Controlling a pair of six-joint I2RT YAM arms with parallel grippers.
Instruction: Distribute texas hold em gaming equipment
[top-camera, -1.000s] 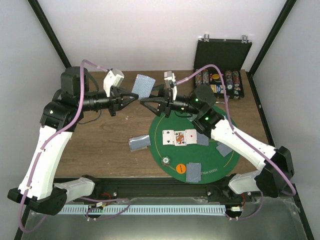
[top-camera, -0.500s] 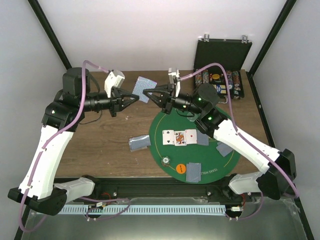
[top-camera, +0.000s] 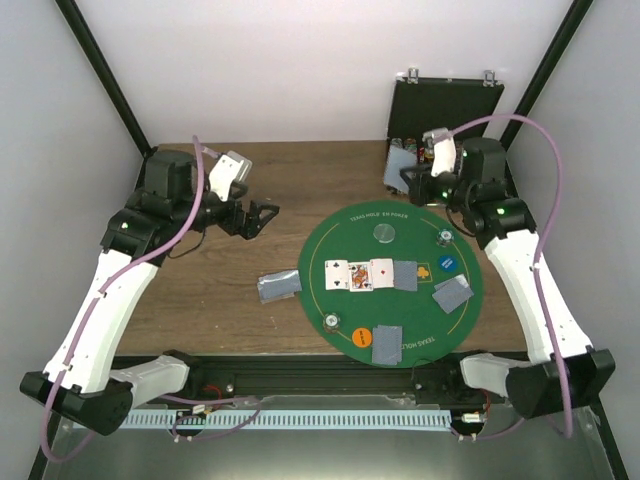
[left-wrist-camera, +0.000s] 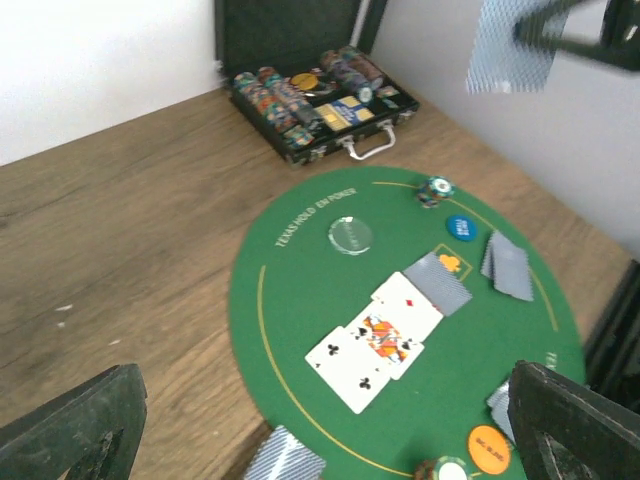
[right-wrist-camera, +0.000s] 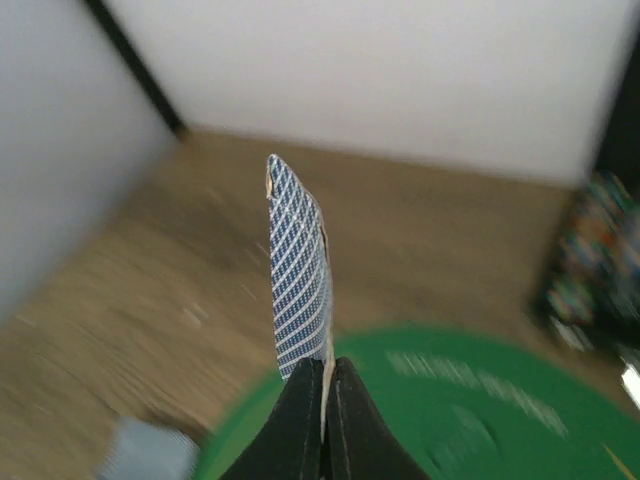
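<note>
My right gripper (top-camera: 405, 176) is shut on a grey-blue-backed card (top-camera: 398, 160), held upright in the air beside the black case; the right wrist view shows the card (right-wrist-camera: 298, 270) edge-on, pinched between the fingers (right-wrist-camera: 325, 365). My left gripper (top-camera: 262, 215) hangs open and empty over the wood left of the green mat (top-camera: 465, 325). On the mat lie three face-up cards (top-camera: 358, 273), a face-down card (top-camera: 405, 275), card piles (top-camera: 386, 343) (top-camera: 452, 294), a grey disc (top-camera: 385, 232), a blue chip (top-camera: 447, 263), an orange chip (top-camera: 362, 337) and striped chips (top-camera: 444, 237) (top-camera: 329, 321).
The open black case (top-camera: 445, 130) with rows of chips stands at the back right, just behind the held card. Another card pile (top-camera: 278, 286) lies on the wood at the mat's left rim. Black frame posts rise at both back corners.
The card passed from my left gripper to my right. The left opened and drew back a little; the right shut on it and swung right toward the case.
</note>
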